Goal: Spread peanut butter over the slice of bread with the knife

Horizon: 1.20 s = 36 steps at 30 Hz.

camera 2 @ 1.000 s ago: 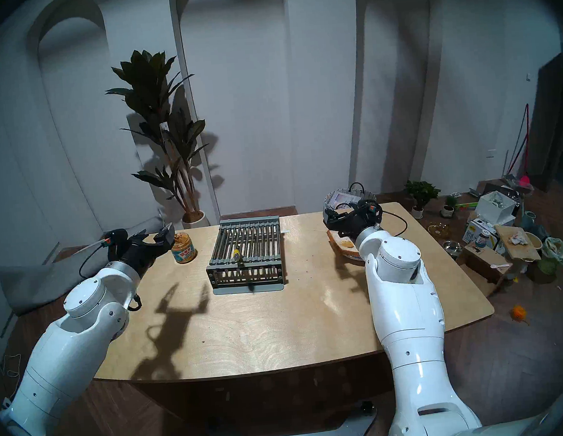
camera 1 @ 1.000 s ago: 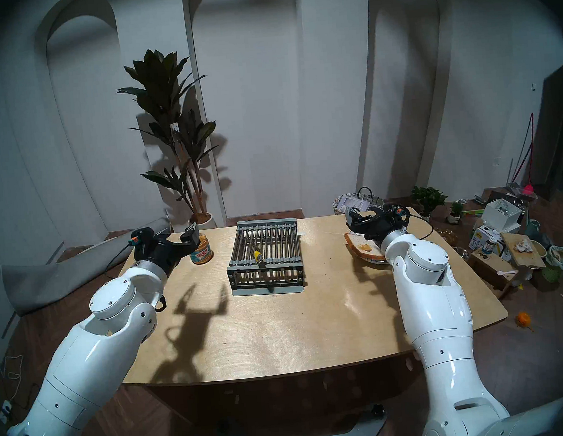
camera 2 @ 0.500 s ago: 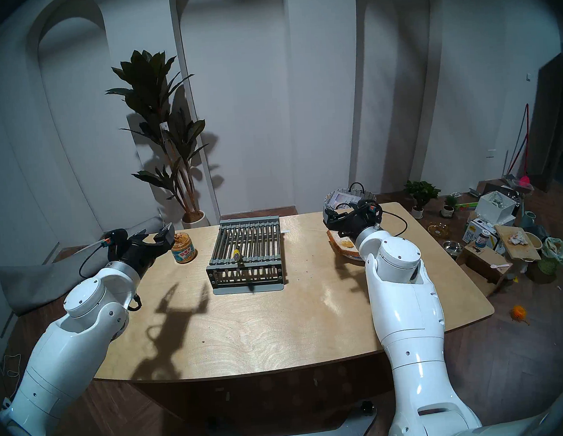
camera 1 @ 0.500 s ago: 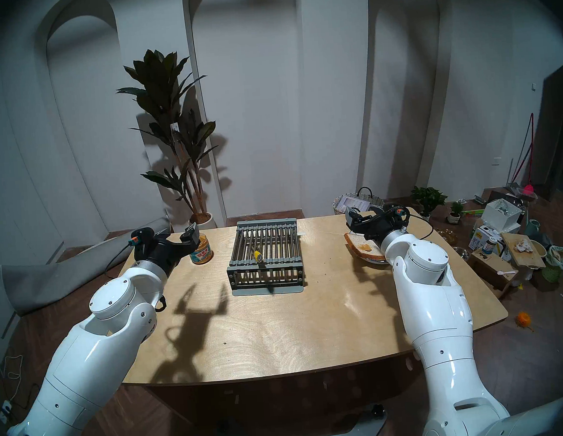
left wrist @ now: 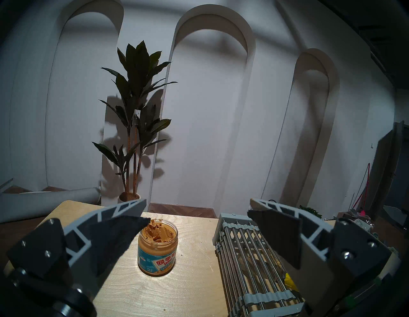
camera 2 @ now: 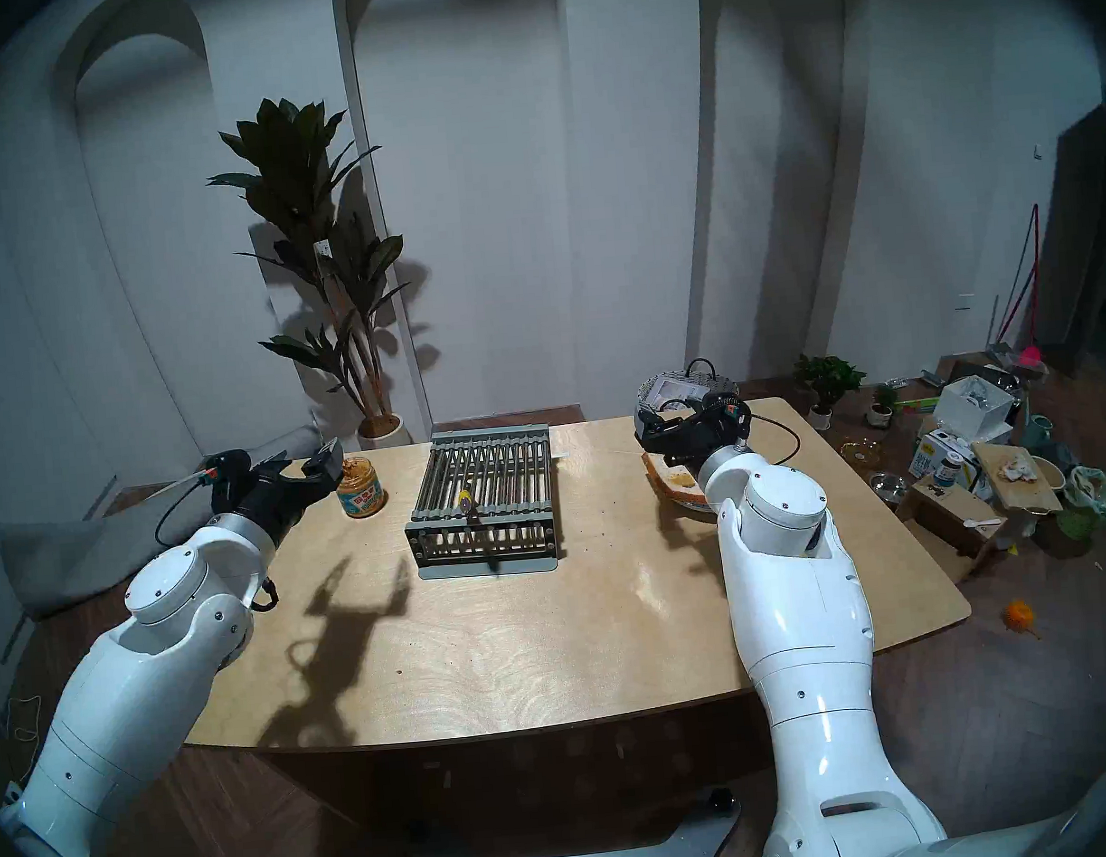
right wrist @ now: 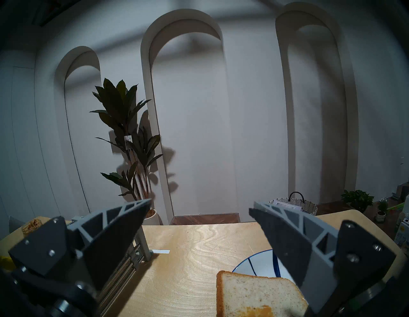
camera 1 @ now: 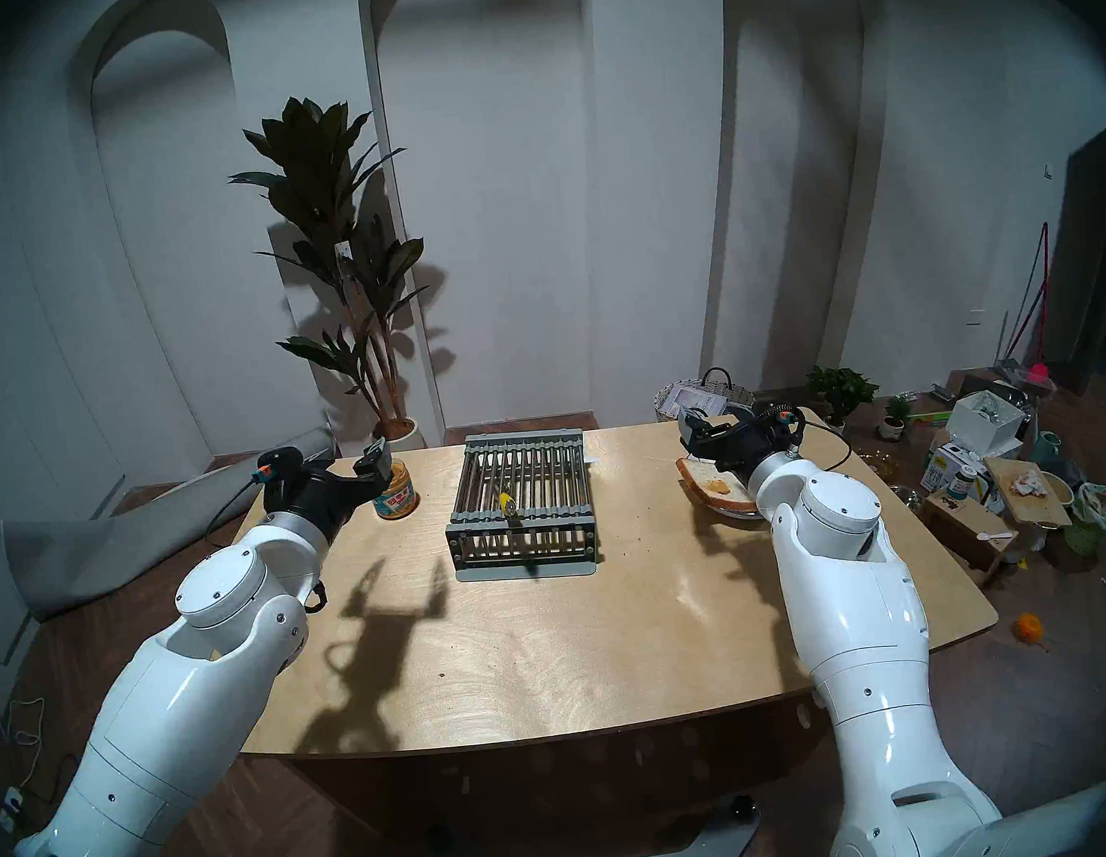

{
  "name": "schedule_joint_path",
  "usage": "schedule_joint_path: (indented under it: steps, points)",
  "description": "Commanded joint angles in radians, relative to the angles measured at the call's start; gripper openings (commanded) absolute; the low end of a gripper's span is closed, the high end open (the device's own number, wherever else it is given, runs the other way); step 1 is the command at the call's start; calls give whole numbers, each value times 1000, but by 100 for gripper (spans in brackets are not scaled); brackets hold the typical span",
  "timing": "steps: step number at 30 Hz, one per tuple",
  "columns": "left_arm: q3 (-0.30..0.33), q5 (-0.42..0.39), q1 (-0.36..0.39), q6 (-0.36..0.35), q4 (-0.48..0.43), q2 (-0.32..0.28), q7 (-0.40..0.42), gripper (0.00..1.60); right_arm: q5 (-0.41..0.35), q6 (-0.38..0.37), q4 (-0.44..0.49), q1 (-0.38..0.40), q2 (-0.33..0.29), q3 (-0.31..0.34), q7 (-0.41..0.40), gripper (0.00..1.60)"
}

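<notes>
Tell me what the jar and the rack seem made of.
The jar looks like clear glass or plastic, since the paste shows through its wall; which one is unclear. The rack seems to have shiny metal rods in a matte grey frame, probably plastic.

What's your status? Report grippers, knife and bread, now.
Left gripper and right gripper open, empty. Knife on rack. Bread on plate, small peanut butter dab. Nothing blocking.

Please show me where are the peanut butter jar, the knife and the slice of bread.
peanut butter jar point(left wrist: 157, 254): left wrist view, on its label.
knife point(camera 1: 507, 503): head left view, on its yellow handle, on the rack.
slice of bread point(right wrist: 254, 294): right wrist view, on its pale crumb.
</notes>
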<state>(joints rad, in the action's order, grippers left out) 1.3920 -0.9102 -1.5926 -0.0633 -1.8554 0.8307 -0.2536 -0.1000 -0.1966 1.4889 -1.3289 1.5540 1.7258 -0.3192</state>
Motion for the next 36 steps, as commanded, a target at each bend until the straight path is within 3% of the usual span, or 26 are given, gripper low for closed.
schedule_joint_path:
  steps: [1, 36]
  points:
    - [14, 0, 21, 5, -13, -2, -1, 160, 2, 3, 25, 10, -3, 0, 2, 160]
    - [14, 0, 21, 4, -13, -2, 0, 160, 2, 3, 25, 10, -3, 0, 2, 160]
